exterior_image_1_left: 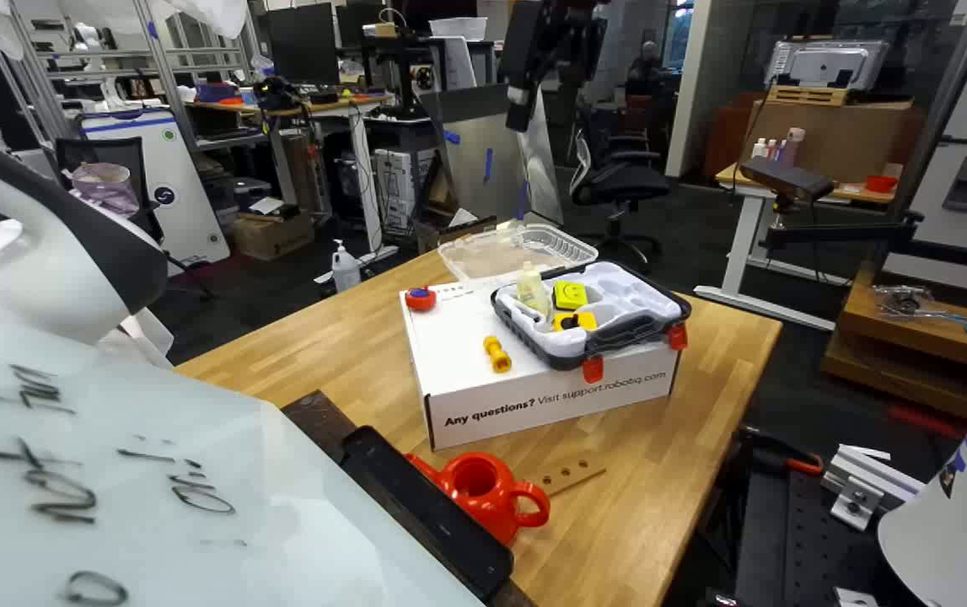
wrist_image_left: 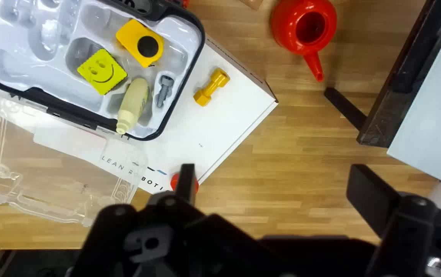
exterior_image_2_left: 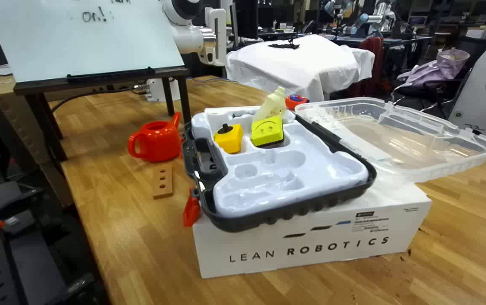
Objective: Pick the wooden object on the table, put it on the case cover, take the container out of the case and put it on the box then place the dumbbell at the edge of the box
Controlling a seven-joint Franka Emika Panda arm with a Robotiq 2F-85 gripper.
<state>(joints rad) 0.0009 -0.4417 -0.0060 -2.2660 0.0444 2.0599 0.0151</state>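
The wooden object (exterior_image_2_left: 163,182), a block with three holes, lies on the table beside the red teapot. The black-rimmed case (exterior_image_2_left: 264,203) with a pale moulded inside sits open on the white box (exterior_image_1_left: 525,413). Its clear case cover (exterior_image_2_left: 399,140) is folded back past the box edge. In the case are a yellow tub-like piece with a black top (wrist_image_left: 139,42) and a pale yellow bottle (wrist_image_left: 133,102); I cannot tell which is the container. The yellow dumbbell (wrist_image_left: 211,87) lies on the box top. My gripper (wrist_image_left: 276,188) is open and empty, high above the table; an exterior view shows it (exterior_image_1_left: 559,84).
A red teapot (exterior_image_2_left: 156,142) stands near the whiteboard (exterior_image_1_left: 179,497) and its dark stand. A smiley sponge (wrist_image_left: 102,71) and a grey screw (wrist_image_left: 164,90) are in the case. A small red-and-blue object (exterior_image_1_left: 421,298) sits at the box corner.
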